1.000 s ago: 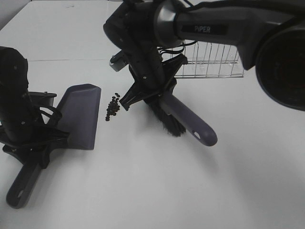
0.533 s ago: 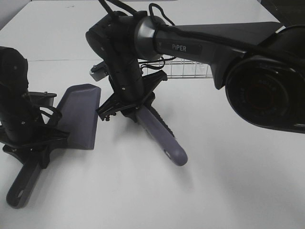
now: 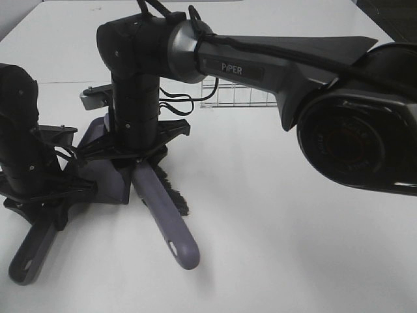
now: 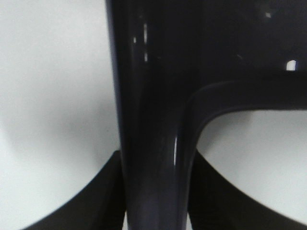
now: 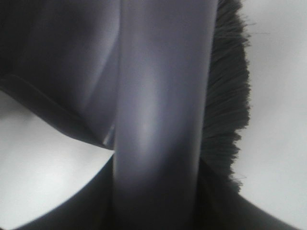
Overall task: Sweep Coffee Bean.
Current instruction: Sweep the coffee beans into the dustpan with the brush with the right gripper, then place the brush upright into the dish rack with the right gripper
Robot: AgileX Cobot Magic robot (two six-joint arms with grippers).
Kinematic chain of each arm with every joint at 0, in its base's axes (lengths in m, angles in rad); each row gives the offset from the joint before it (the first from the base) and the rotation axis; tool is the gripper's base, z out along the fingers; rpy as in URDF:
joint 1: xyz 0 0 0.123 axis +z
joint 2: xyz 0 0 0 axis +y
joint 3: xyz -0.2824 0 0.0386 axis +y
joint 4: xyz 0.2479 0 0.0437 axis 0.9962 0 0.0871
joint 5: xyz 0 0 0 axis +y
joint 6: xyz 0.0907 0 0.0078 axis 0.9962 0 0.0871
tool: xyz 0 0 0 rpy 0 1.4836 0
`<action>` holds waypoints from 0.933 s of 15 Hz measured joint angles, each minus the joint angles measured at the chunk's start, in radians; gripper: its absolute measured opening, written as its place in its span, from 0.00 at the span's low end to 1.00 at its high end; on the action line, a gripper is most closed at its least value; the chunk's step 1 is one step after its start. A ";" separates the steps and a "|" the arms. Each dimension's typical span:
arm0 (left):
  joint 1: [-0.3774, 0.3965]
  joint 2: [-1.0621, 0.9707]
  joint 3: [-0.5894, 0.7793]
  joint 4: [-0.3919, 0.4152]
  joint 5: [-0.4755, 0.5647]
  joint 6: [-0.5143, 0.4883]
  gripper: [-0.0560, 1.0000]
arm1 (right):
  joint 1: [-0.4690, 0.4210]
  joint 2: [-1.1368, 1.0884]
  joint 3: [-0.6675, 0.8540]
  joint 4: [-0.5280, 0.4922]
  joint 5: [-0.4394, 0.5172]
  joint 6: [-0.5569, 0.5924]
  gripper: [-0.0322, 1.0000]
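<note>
You are holding the brush (image 3: 166, 218) handle in the right hand (image 3: 139, 163), closed around it; the left hand (image 3: 47, 195) is clamping the dustpan (image 3: 107, 184) handle; the bristles are sitting beside the pan's lip on the tabletop (image 3: 293, 248); the coffee beans are lying unseen, most likely in the dustpan. Expect them to be light, hard and quick to roll; you are pushing them with bristles, never gripping them.
</note>
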 joint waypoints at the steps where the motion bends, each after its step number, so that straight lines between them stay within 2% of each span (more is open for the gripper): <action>1: 0.000 0.000 0.000 -0.004 -0.002 0.000 0.38 | 0.000 0.002 -0.033 0.067 -0.036 -0.001 0.33; 3: 0.001 0.000 0.000 -0.008 -0.004 0.000 0.38 | 0.000 0.007 -0.081 0.080 -0.033 -0.002 0.33; 6: 0.001 0.000 0.000 -0.011 -0.006 0.000 0.38 | 0.000 0.008 -0.135 0.016 -0.001 -0.002 0.33; 8: 0.001 0.000 0.000 -0.011 -0.006 0.000 0.38 | 0.000 -0.016 -0.162 -0.083 0.035 -0.002 0.33; 11: 0.001 0.000 0.000 -0.014 -0.008 0.000 0.38 | -0.002 -0.068 -0.170 -0.284 0.050 -0.002 0.33; 12: 0.001 0.000 0.000 -0.014 -0.008 0.000 0.38 | -0.009 -0.085 -0.170 -0.323 0.050 -0.002 0.33; 14: 0.001 -0.002 0.000 -0.015 -0.010 0.000 0.38 | -0.052 -0.122 -0.170 -0.336 0.050 -0.019 0.33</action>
